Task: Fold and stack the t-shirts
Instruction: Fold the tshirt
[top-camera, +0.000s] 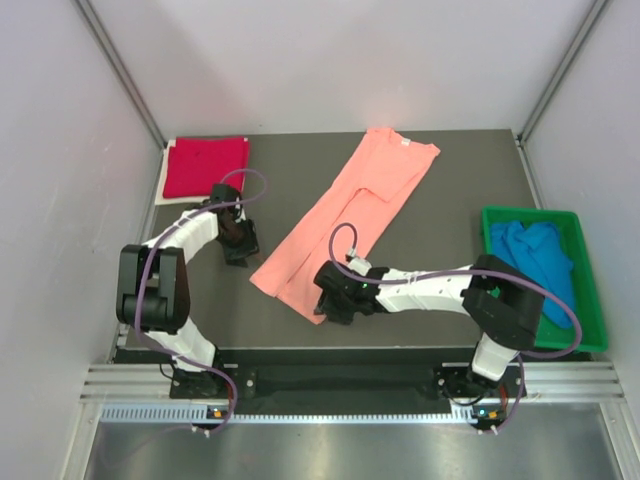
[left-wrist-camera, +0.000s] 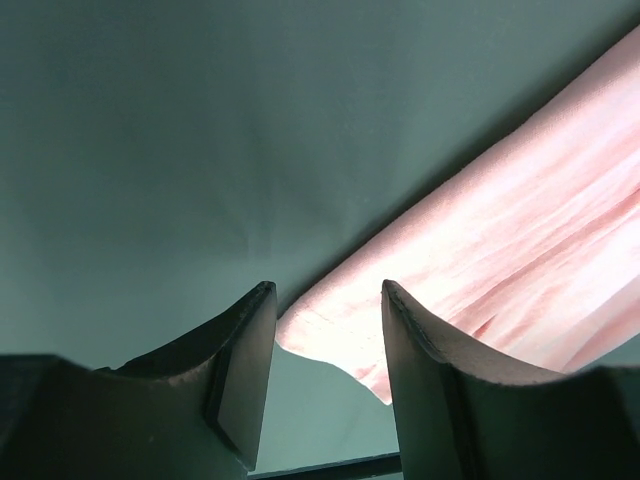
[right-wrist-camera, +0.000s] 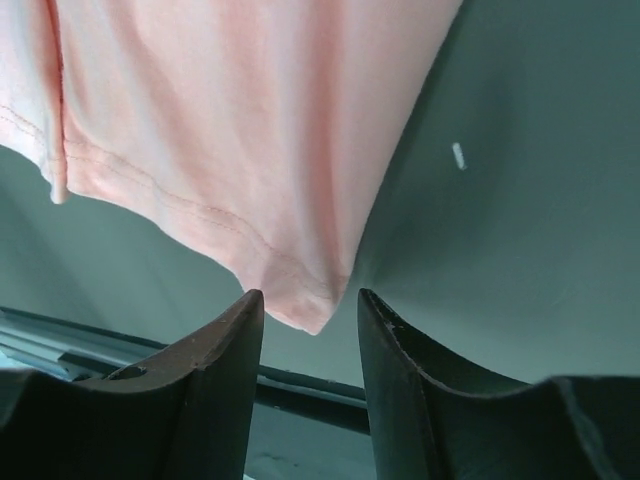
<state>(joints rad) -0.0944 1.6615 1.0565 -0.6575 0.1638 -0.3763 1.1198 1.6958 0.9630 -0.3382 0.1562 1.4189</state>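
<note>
Plain salmon-pink tee (top-camera: 350, 210), crimson tee (top-camera: 205, 166), blue tee (top-camera: 535, 255), green tray (top-camera: 593, 290).

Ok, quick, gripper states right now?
Left gripper: open, jaws astride a corner of the salmon-pink t-shirt, not clamped.
Right gripper: open, astride another corner of the same shirt.

We find the top view bright, evenly lit from above and sharp, with only soft shadows on the dark table (top-camera: 300, 190) and a sheen on the metal sill (top-camera: 350, 450). In the wrist views the table turns greenish, the fingers (left-wrist-camera: 240, 380) loom dark and blurred, and the salmon-pink t-shirt (left-wrist-camera: 520, 230) washes out pale.
</note>
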